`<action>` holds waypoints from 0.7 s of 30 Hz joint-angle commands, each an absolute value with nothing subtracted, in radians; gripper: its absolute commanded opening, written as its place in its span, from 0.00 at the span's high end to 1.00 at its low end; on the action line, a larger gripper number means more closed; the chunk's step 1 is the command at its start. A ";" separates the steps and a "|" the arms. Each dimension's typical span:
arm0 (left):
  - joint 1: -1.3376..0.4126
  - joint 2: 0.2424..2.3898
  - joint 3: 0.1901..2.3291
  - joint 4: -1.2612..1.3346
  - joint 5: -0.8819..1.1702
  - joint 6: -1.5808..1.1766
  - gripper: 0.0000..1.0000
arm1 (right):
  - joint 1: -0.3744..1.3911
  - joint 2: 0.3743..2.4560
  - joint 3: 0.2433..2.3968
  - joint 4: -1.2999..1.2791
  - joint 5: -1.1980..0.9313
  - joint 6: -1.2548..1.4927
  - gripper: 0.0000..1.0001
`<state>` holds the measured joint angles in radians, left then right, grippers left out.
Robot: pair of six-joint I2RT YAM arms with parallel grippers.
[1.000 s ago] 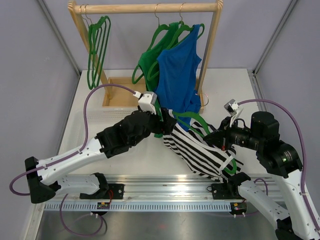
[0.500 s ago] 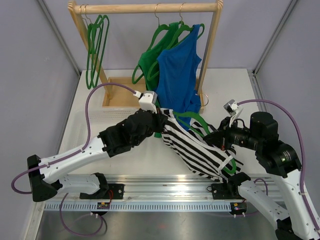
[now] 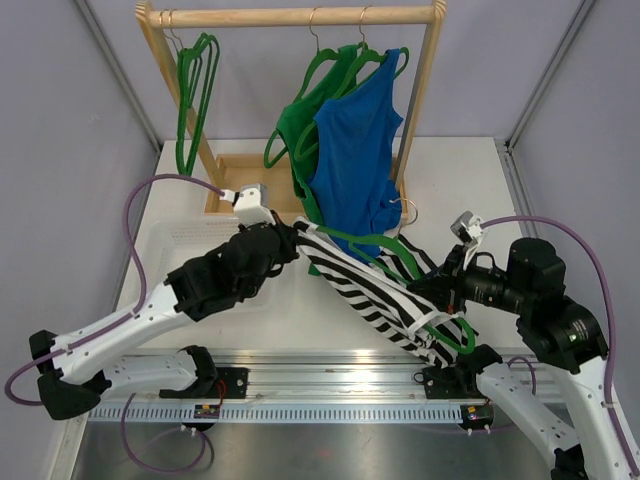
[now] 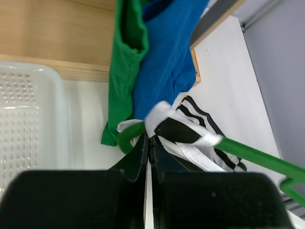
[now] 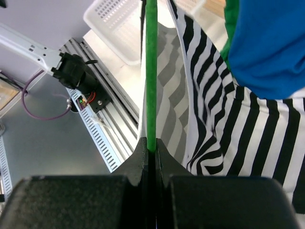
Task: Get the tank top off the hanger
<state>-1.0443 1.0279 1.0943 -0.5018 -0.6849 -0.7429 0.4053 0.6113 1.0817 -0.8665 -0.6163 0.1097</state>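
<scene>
Tank top (image 4: pixel 190 136) strap pinched in left jaws, confirmed only from left wrist; hanger (image 5: pixel 151 71) clamped in right jaws. Left arm (image 3: pixel 200 285), right arm (image 3: pixel 530 295) angled inward over table (image 3: pixel 470 180) middle.

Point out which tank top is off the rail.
The striped top, pinched by the left gripper, its hanger in the right gripper; the blue top and green top hang from the rail.

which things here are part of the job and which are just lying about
Job: striped tank top, its green hanger, left end effector, right end effector.
Lying about: blue tank top, green top, wooden rack, spare hangers, white basket.
</scene>
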 commanded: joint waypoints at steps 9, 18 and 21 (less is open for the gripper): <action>-0.922 0.815 0.967 -0.661 -0.925 -0.939 1.00 | 0.410 0.630 1.126 -0.867 -0.818 0.060 1.00; -0.919 0.701 0.897 -0.516 -0.954 -0.788 1.00 | 0.410 0.701 1.164 -0.925 -0.848 0.023 1.00; -0.907 0.750 0.957 -0.649 -0.997 -0.873 1.00 | 0.410 0.654 1.173 -0.907 -0.854 0.006 1.00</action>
<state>-0.9543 0.7265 0.9073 -0.5526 -0.7322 -0.8528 0.4053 0.7189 1.1095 -0.8646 -0.7803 0.0460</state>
